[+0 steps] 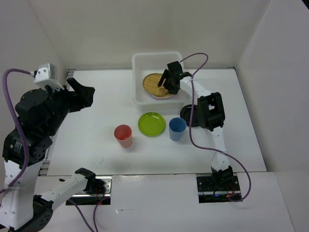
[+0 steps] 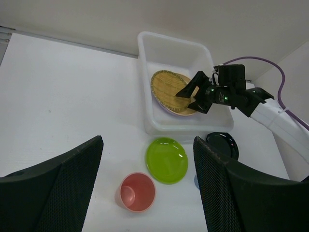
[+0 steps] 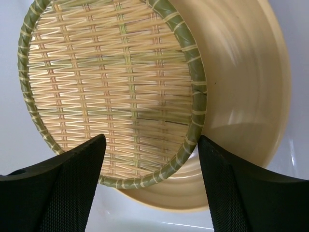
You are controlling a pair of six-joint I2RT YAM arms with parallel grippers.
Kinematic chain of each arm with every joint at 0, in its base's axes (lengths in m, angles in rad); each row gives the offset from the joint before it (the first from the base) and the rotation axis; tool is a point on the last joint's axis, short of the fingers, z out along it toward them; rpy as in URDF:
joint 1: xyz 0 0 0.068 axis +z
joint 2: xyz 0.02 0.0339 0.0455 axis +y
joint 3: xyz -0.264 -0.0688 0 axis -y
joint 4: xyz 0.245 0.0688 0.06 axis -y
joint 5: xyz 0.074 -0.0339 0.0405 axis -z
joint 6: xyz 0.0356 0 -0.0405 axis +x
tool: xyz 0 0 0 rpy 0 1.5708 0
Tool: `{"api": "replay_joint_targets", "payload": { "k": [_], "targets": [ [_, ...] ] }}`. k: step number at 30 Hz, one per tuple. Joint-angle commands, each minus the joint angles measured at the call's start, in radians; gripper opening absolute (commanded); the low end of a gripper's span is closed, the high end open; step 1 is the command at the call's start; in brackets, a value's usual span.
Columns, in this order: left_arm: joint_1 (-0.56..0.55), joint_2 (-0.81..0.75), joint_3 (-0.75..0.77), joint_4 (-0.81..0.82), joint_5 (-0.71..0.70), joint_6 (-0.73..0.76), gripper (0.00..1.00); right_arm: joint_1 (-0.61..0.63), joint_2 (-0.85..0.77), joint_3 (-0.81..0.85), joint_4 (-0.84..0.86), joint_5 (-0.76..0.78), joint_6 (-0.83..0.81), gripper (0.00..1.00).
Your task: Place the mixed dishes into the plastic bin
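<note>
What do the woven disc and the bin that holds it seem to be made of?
Woven disc: likely bamboo or straw, matte; crossing tan strips and a wrapped green rim show. Bin: probably plastic, smooth, translucent white; rounded corners, soft sheen.

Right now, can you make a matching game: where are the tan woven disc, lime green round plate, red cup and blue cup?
Things: 1 tan woven disc; 2 lime green round plate; 3 red cup; 4 blue cup.
Places: A between the cups; B in the translucent white plastic bin; C left of green plate; D beside black round plate.
Pairs: 1-B, 2-A, 3-C, 4-D.
</note>
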Motion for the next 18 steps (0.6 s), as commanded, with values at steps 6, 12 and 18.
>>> {"api": "replay_joint_targets", "payload": {
  "k": [6, 12, 18],
  "targets": [
    [0.006, 0.000, -0.009, 0.061, 0.021, 0.008, 0.82, 0.033, -0.092, 0.009, -0.006, 0.059, -0.033, 0.84],
    [0.006, 0.000, -0.009, 0.052, 0.021, 0.008, 0.82, 0.066, -0.101, 0.108, -0.006, 0.059, -0.063, 0.89],
    [0.006, -0.010, -0.009, 0.052, 0.021, 0.008, 0.82, 0.115, -0.055, 0.349, -0.109, 0.049, -0.100, 0.92]
  ]
}}
